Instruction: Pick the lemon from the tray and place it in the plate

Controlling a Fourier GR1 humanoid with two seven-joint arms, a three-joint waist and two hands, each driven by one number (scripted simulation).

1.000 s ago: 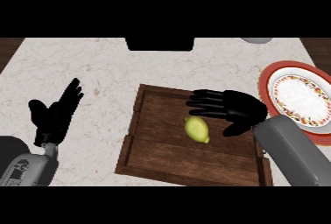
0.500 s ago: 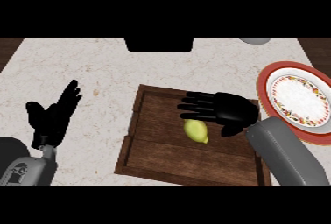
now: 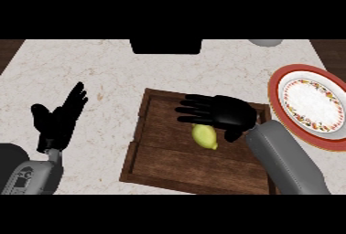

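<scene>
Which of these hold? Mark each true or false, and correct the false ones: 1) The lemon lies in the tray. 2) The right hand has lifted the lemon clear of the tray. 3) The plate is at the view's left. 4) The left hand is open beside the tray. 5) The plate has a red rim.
1) True: the lemon lies in the wooden tray.
2) False: the right hand is above the lemon with its fingers spread, and the lemon is on the tray floor.
3) False: the plate is at the right.
4) True: the left hand rests open, left of the tray.
5) True.
</scene>
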